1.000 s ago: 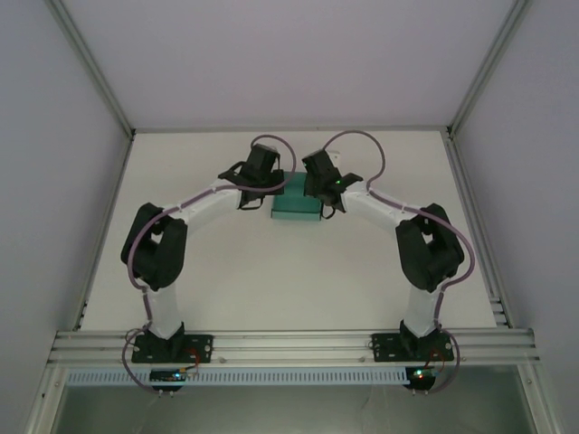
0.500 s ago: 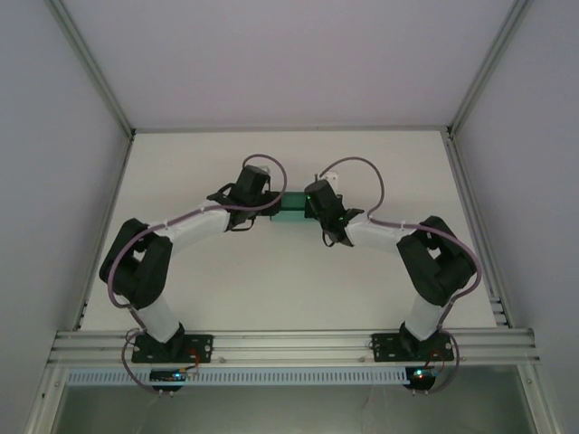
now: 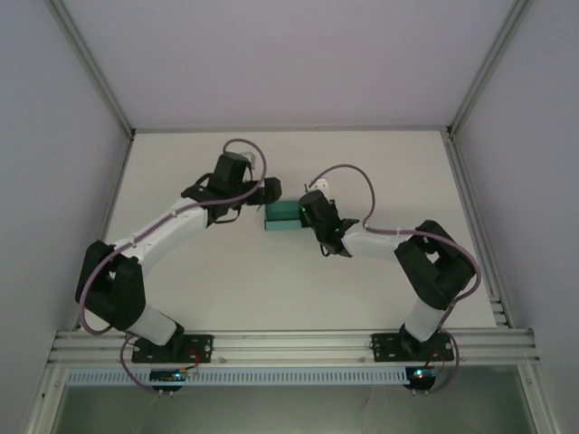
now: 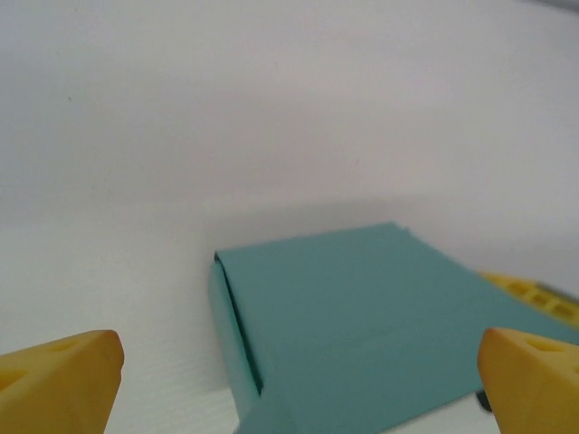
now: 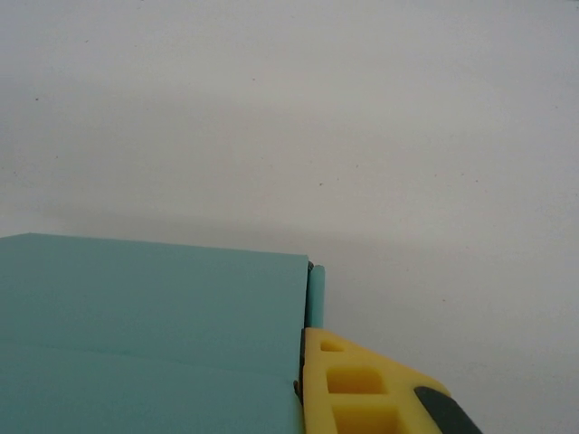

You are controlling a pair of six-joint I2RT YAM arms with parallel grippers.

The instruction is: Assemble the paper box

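Box (image 3: 282,218) sits closed between grippers. Left gripper (image 4: 298,357) spread wide. Right gripper (image 3: 305,211) closed, finger (image 5: 353,389) against box edge.

The left tool (image 3: 272,190) has let go. A second ago it sat closed over the left end of the box (image 3: 283,219); now its jaws are spread wide and it has drawn back to the left. That whole arm has swung away with it, the elbow dropping toward the near left corner of the surface (image 3: 271,289). The right tool (image 3: 309,211) has come nearer and lower, its arm folding in and the elbow pushing out to the right. The box has shifted too, a little nearer and a little to the left of where it lay, and less of its top is showing from above.
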